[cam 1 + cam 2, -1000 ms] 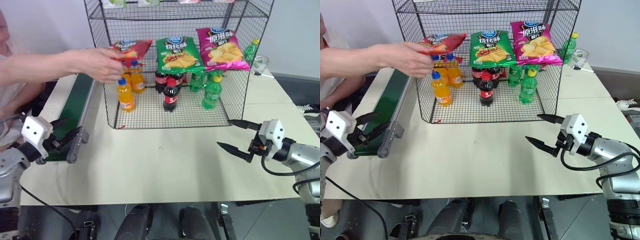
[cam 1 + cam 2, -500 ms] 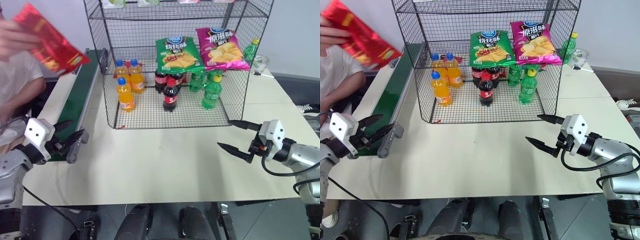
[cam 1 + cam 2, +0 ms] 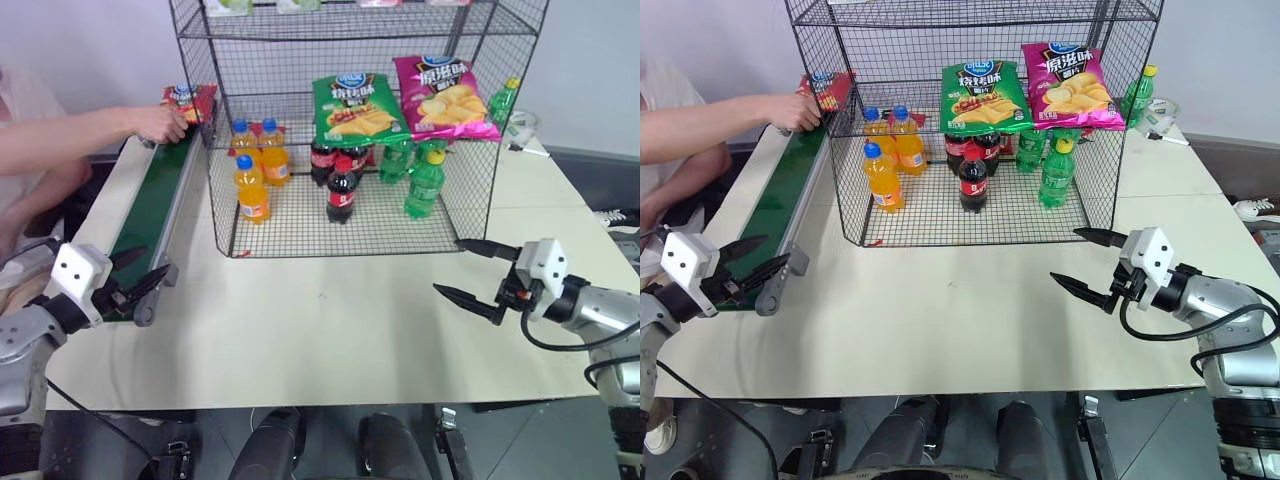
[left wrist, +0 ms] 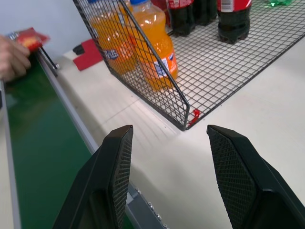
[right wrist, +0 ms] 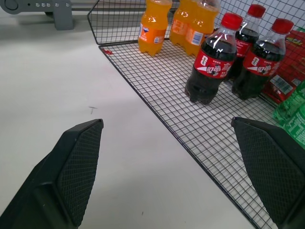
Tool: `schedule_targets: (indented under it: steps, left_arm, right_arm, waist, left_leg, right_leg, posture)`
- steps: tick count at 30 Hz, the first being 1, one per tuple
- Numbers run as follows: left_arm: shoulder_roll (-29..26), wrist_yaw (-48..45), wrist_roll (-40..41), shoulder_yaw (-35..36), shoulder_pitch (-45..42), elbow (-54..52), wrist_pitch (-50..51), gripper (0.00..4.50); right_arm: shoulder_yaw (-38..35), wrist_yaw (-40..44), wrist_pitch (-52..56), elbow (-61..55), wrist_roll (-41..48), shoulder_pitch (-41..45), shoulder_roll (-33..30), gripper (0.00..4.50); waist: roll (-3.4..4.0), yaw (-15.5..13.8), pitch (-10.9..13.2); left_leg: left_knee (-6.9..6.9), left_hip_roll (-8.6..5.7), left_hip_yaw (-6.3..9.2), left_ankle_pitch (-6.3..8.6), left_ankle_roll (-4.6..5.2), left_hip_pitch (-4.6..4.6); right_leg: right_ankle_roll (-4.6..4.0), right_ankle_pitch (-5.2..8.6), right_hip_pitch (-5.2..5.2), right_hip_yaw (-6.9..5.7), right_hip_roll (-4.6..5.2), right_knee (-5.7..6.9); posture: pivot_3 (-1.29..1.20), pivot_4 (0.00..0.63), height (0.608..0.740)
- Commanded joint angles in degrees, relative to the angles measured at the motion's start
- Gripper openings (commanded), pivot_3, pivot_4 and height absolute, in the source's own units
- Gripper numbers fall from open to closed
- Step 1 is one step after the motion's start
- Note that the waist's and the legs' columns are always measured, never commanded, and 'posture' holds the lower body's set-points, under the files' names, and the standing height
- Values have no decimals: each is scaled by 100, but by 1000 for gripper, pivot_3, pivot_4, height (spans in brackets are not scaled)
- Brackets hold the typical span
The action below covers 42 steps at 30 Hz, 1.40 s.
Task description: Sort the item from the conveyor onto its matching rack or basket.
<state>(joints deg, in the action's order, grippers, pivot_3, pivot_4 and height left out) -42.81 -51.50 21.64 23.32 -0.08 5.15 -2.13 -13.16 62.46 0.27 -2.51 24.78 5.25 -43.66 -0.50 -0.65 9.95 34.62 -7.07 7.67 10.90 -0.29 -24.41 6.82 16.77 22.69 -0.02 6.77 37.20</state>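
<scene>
Cream tabletop [image 3: 330, 320]: person's hand [image 3: 160, 123] setting glossy red chip bag [image 3: 188, 100] on far end of dark green conveyor belt [image 3: 148, 215]. Left gripper [image 3: 135, 277] part open and right gripper [image 3: 468, 273] wide open, both empty; wait for the bag near, then grab it mid-body.

Looked like a robotics test lab set up as a mock shop: plain cream worktop [image 3: 330, 330], a small green conveyor [image 3: 150, 215] at the left of the frame, and a wire-mesh rack [image 3: 350, 120] at top center stocked with soda bottles [image 3: 340, 190] and chip bags [image 3: 355, 108], bare walls behind.
</scene>
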Motion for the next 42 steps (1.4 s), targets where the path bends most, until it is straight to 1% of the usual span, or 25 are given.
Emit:
schedule_targets:
  steps: [1,12,19,23,25,27,30,32,35,38,39,42]
  left_arm:
    - [-44,88,-34,174,45,-60,-164,2566]
    - [-77,329,-186,283,392,-163,-361,2566]
    - [-61,553,-377,455,649,-156,-789,2566]
    - [-87,665,-630,663,900,-79,-1395,2566]
    - [-157,839,-996,762,1036,45,-1932,2566]
    - [-273,1095,-1536,868,1202,242,-2567,2566]
    - [-452,1754,-2554,1046,1454,584,-3657,2566]
    - [-566,2112,-3025,1091,1574,814,-4197,2566]
    - [-731,2798,-3832,1191,1703,1052,-4694,2566]
    - [-979,3837,-5089,1311,1891,1197,-5115,2566]
    - [-1068,4236,-5542,1324,1969,1210,-5128,2566]
    - [-1223,5081,-6258,1279,2123,1282,-5086,2566]
  right_arm:
    - [-10,15,-123,-44,-2,100,21,4500]
    - [133,-7,-70,-44,20,272,98,4500]
    - [288,-8,-59,10,-5,497,206,4500]
    - [393,-52,11,-44,39,593,326,4500]
    - [471,-58,41,-93,48,630,409,4500]
    - [552,-77,96,-145,70,676,514,4500]
    - [686,-84,217,-233,151,759,664,4500]
    - [779,-37,360,-322,241,785,747,4500]
    - [1023,184,522,-521,329,721,754,4500]
    - [1262,484,892,-722,536,753,678,4500]
    - [1315,550,920,-773,547,769,667,4500]
    - [1370,601,997,-829,553,809,698,4500]
  waist:
    - [0,0,0]
    - [1,1,1]
    - [1,12,1]
    - [1,4,1]
    - [0,7,1]
    - [0,8,1]
    - [0,8,1]
    - [1,2,1]
    - [0,-13,1]
    - [-2,-5,1]
    - [-2,-4,0]
    - [-2,0,1]
  left_leg:
    - [0,0,0,0,0,0]
    - [-5,0,0,0,0,0]
    - [-10,0,0,0,0,0]
    - [-24,0,-1,-1,0,0]
    - [-28,0,-1,-2,1,0]
    - [-32,0,-1,-7,8,1]
    - [-36,0,-2,-6,7,1]
    - [-38,0,-4,-2,-1,1]
    - [-38,0,-4,-1,-1,1]
    - [-38,0,-3,-1,-1,1]
    - [-39,0,-3,-1,-1,0]
    - [-39,0,-4,-1,-1,1]
  right_leg:
    - [0,0,0,0,0,0]
    - [0,0,4,0,0,-2]
    - [0,0,6,0,0,-5]
    - [0,0,8,1,1,-11]
    - [0,0,9,1,1,-12]
    - [0,0,12,1,1,-12]
    - [0,0,13,2,2,-15]
    - [0,0,15,3,3,-18]
    - [0,0,35,2,3,-19]
    - [1,0,37,1,2,-18]
    - [1,0,38,1,2,-16]
    - [3,-1,40,1,1,-14]
  posture:
    - [0,150,740]
    - [0,150,740]
    - [0,150,740]
    - [0,150,740]
    - [0,150,740]
    - [0,150,740]
    - [0,150,740]
    - [0,150,740]
    - [0,150,740]
    - [0,150,740]
    - [0,150,740]
    - [0,150,740]
